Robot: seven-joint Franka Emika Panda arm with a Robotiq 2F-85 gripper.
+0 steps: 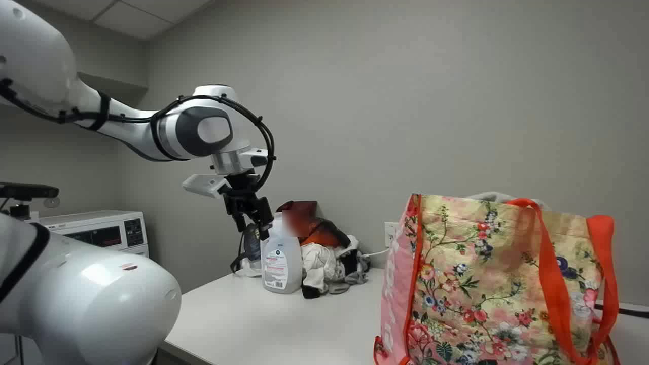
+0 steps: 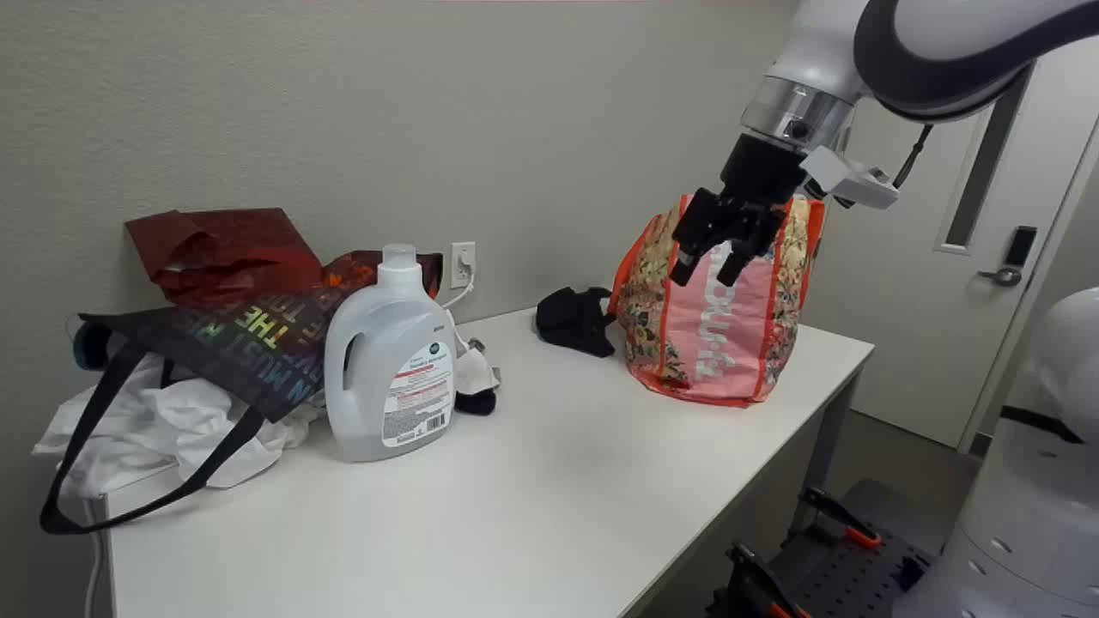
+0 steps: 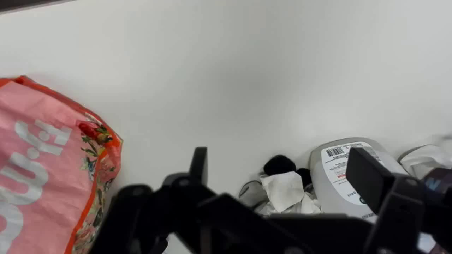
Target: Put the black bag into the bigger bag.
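Note:
The black bag point(image 2: 573, 320) lies limp on the table near the wall, beside the bigger bag, in an exterior view. In the other views it is hidden or cannot be made out. The bigger bag point(image 2: 717, 322) stands upright with its pink end showing; its floral side point(image 1: 471, 284) and orange-red handles show in an exterior view, and part of it is at the left of the wrist view point(image 3: 46, 169). My gripper point(image 3: 282, 169) is open and empty. It hangs well above the table, apart from both bags, as both exterior views show point(image 1: 253, 223) point(image 2: 707, 266).
A detergent bottle point(image 2: 391, 369) stands on the white table point(image 2: 481, 515), with crumpled white cloth point(image 2: 189, 412), a dark printed bag point(image 2: 258, 343) and a red bag point(image 2: 227, 257) around it. A wall outlet point(image 2: 463, 262) with a plugged-in cable is behind. Grey cloth point(image 1: 492, 196) shows at the tote's top.

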